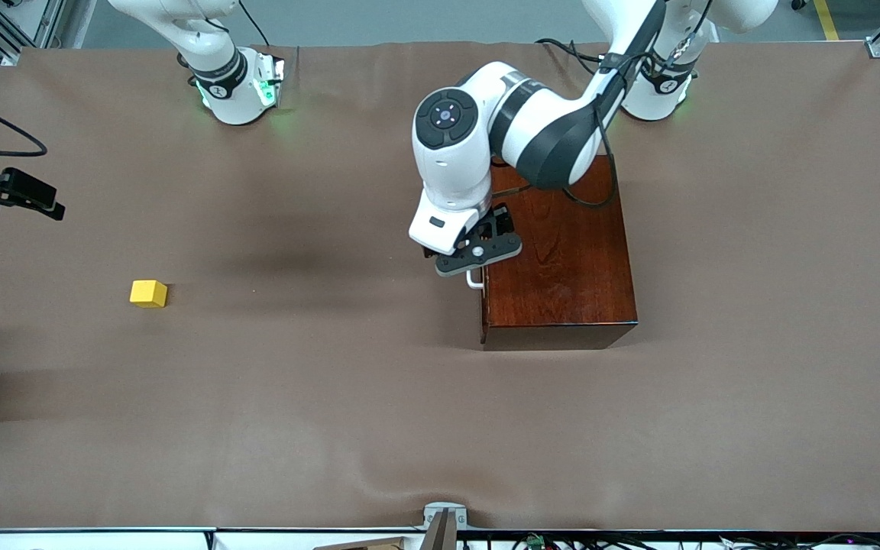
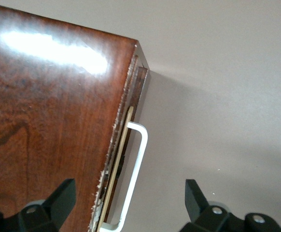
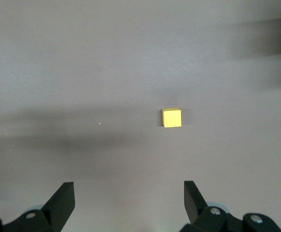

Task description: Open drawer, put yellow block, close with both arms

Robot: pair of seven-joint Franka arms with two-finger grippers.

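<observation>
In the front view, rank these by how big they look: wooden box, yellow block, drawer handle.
1. wooden box, clearly largest.
2. yellow block.
3. drawer handle, only a small piece showing beneath the left end effector, so its true size is unsure.

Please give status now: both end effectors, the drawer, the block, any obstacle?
Left end effector open, above drawer handle. Right end effector open, high over block. Drawer barely ajar. Nothing in the way.

Box [image 1: 562, 260]: glossy dark red-brown wood, chipped along one edge
Handle [image 2: 133, 179]: smooth white bar
Worktop [image 1: 333, 397]: matt brown, slightly wrinkled covering
Yellow block [image 1: 149, 293]: plain matt faces
</observation>
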